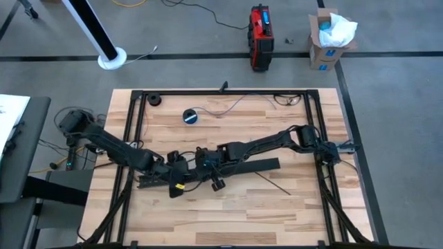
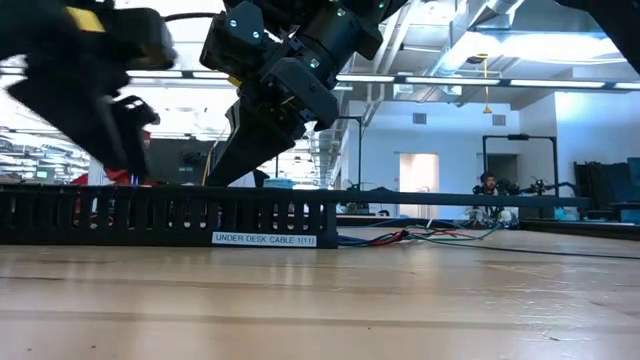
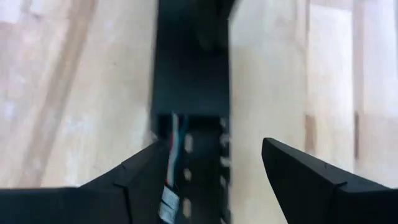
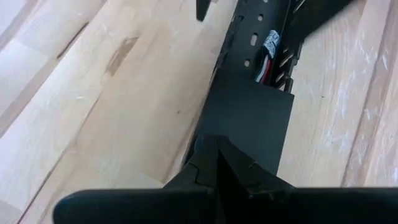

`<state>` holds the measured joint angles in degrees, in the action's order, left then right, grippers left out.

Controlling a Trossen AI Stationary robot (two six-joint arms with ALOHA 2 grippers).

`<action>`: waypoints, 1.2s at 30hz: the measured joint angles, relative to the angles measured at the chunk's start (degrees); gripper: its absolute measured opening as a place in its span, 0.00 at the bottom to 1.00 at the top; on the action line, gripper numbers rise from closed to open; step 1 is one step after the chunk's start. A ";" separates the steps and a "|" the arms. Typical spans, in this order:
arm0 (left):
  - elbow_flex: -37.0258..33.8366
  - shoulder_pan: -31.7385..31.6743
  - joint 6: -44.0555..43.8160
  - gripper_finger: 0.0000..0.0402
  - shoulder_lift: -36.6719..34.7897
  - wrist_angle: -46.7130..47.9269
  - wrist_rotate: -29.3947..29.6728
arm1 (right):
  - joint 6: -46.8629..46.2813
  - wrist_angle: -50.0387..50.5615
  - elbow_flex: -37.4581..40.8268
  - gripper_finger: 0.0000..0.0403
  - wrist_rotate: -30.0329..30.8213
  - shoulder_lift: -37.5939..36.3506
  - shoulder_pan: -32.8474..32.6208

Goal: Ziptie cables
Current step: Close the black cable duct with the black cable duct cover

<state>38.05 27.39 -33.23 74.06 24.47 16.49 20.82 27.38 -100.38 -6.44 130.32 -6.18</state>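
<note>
Down at mid-table, the cables [image 4: 268,62] are lying lengthwise inside the slotted black tray [image 1: 249,166]. Left gripper [image 3: 214,180] is straddling the tray, fingers apart; right gripper [image 4: 217,163] is pressing together on its lid.

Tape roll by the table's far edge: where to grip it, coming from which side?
The tape roll lies flat on the table, round face up, with nothing touching it. Best to come straight down from above and close the jaws across its outer rim; being round, it should suit any angle.
</note>
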 joint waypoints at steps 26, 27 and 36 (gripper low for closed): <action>-2.48 -1.66 -5.64 0.74 -3.65 1.55 0.26 | 0.20 0.39 0.09 0.00 -1.94 0.00 1.36; -2.48 -2.84 -4.70 0.75 -3.64 1.52 -0.67 | 0.21 0.48 0.09 0.00 -1.94 0.00 1.40; -2.63 -3.63 1.53 0.78 -3.65 3.68 0.90 | 0.22 1.33 0.09 0.00 -2.53 0.00 1.51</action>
<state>35.41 23.76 -31.69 70.42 28.14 17.39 21.04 28.71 -100.29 -8.97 130.32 -4.67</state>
